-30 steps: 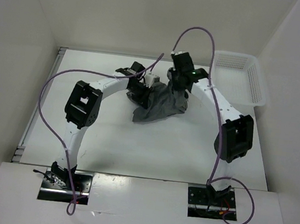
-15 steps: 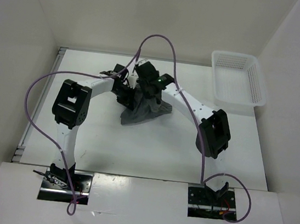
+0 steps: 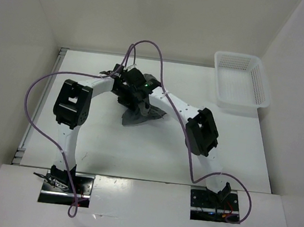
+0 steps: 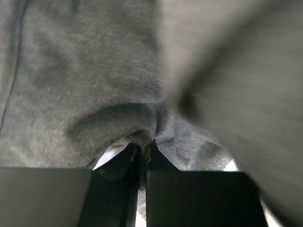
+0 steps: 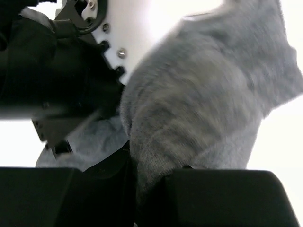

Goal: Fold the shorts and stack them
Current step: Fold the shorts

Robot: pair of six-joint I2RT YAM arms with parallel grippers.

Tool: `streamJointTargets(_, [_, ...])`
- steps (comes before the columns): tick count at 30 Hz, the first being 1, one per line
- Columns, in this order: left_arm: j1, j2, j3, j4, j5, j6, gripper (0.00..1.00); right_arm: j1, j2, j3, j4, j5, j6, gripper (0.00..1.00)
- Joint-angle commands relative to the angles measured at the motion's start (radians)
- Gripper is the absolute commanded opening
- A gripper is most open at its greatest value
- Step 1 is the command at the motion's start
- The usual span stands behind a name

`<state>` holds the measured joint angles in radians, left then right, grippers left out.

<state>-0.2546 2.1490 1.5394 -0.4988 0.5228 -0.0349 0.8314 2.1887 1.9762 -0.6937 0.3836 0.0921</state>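
My left gripper (image 4: 142, 152) is pinched almost fully together on a small pucker of the shorts (image 3: 142, 115). In the left wrist view the grey cloth gathers into a tight crease right where the two black fingers (image 4: 199, 198) meet, with a sliver of white showing just beneath. My right gripper (image 5: 147, 189) stands at a narrow gap, clamped on a thicker wad of the same garment, and the fabric runs down between its dark jaws and swells out above them. The material is a soft, medium-grey knit with a fine ribbed weave up close and a slightly fuzzy surface; the far folds blur in both wrist cameras. From above, the shorts are a crumpled, roughly triangular heap on the white table (image 3: 136, 150), a little left of centre in the upper middle of the frame, with one corner poking out to the right. Both wrists crowd directly over the heap and hide most of its top. The left arm's wrist housing (image 5: 128, 28) — white plate, dark screws — fills the upper left of the right wrist view, just beside the cloth. Purple cables (image 3: 144, 48) arc over the two arms. A white mesh basket (image 3: 240, 83) sits at the upper right, well apart from the shorts.
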Motion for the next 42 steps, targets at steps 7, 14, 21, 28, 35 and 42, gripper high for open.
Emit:
streamJointTargets(7, [0.096,-0.090,0.007,-0.089,-0.151,0.035,0.32,0.040,0.066,0.029,0.085,-0.034,-0.014,0.03])
streamJointTargets(14, [0.158,-0.112,-0.012,-0.158,-0.162,0.035,0.41,0.049,0.075,0.075,0.095,-0.055,-0.061,0.11])
streamJointTargets(21, [0.192,-0.138,-0.042,-0.145,-0.149,0.035,0.49,0.121,0.075,0.128,0.114,-0.155,-0.158,0.31])
streamJointTargets(28, [0.192,-0.038,-0.024,-0.104,-0.151,0.035,0.40,0.183,0.085,0.260,0.079,-0.318,-0.158,0.62])
streamJointTargets(35, [0.224,-0.083,-0.022,-0.095,-0.237,0.035,0.46,0.192,0.059,0.253,0.079,-0.301,-0.181,0.64])
streamJointTargets(42, [0.273,-0.221,-0.022,-0.104,-0.316,0.035,0.67,0.137,-0.049,0.207,0.114,-0.157,-0.160,0.54])
